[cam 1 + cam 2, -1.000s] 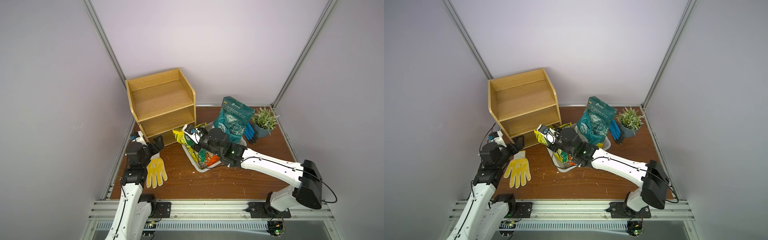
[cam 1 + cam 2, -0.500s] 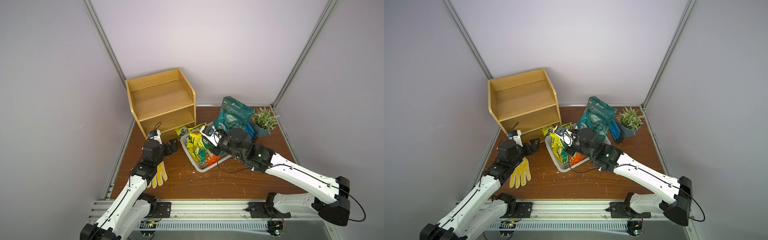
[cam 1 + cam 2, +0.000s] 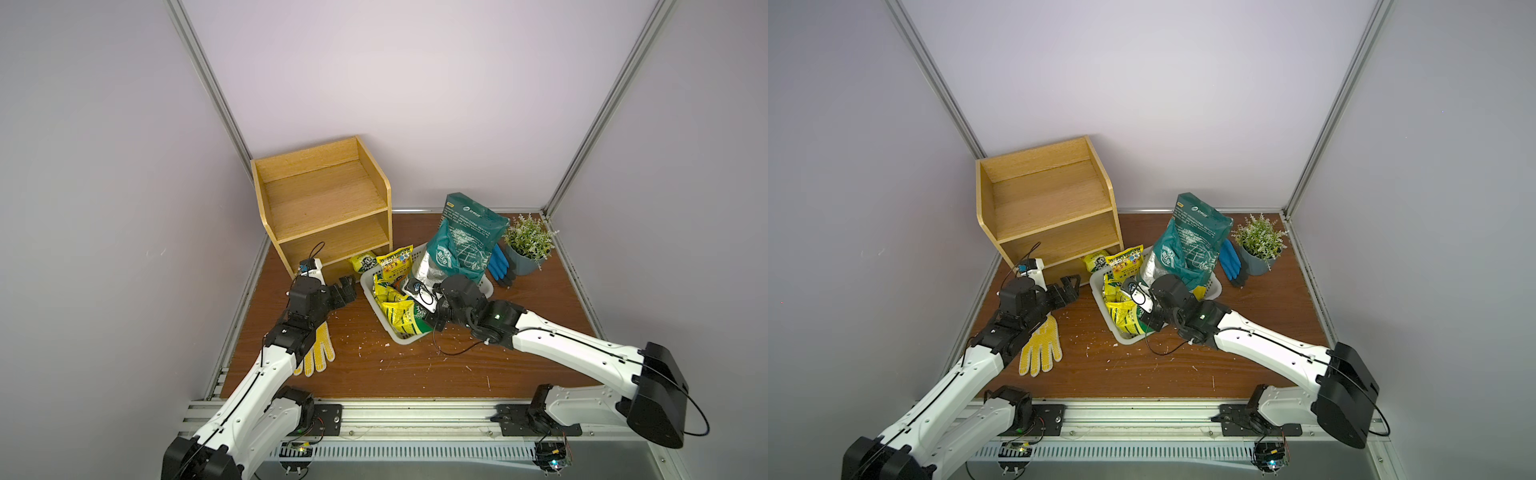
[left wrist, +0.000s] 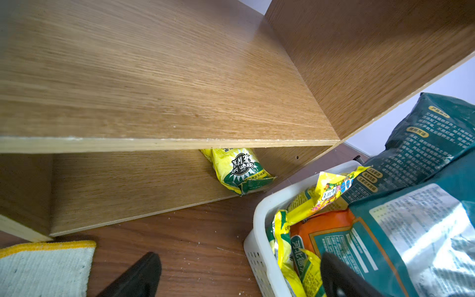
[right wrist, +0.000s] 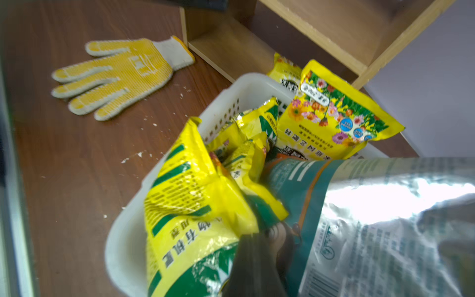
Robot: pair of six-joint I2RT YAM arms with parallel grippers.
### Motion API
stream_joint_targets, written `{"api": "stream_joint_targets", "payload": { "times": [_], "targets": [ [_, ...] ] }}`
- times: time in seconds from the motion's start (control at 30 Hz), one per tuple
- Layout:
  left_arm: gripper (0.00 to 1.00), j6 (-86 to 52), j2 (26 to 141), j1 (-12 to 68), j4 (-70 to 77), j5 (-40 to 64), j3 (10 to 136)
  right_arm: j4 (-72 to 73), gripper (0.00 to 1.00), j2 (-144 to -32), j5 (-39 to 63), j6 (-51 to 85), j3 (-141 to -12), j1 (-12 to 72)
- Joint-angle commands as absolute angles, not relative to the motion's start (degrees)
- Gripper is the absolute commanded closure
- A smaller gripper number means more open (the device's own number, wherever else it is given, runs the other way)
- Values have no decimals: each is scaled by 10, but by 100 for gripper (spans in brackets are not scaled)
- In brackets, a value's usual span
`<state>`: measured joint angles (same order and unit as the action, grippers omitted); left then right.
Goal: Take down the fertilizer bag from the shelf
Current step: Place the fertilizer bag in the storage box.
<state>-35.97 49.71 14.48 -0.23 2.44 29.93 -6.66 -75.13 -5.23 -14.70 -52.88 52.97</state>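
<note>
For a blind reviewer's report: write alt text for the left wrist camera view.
A small yellow-and-green fertilizer bag lies on the lowest tier of the wooden shelf, at the end nearest a white basket crammed with yellow, orange and teal bags. The left gripper stands open over the brown tabletop in front of the shelf, near a glove with a yellow-edged cuff.

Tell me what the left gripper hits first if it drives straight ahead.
Probably a corner of the white perforated plastic basket; the open left gripper aims there, though depth is unclear.
</note>
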Motion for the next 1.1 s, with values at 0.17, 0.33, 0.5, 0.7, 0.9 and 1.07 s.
{"api": "stream_joint_targets", "payload": {
  "times": [0.17,0.33,0.5,0.7,0.9,1.07],
  "targets": [
    [0,-345,490,151,-10,1,320,-33,100,-818,-30,-134,-536,517],
    [0,-345,500,151,-2,1,318,-58,85,-812,-85,-124,-539,517],
    [0,-338,513,151,-4,1,327,-102,54,-760,-50,-117,-592,516],
    [0,-338,518,150,-4,-3,327,-202,56,-765,11,-54,-688,516],
    [0,-333,512,151,-11,-10,324,-332,71,-859,114,24,-762,517],
    [0,-326,505,150,-14,-9,312,-325,75,-899,166,64,-716,518]
  ]
}}
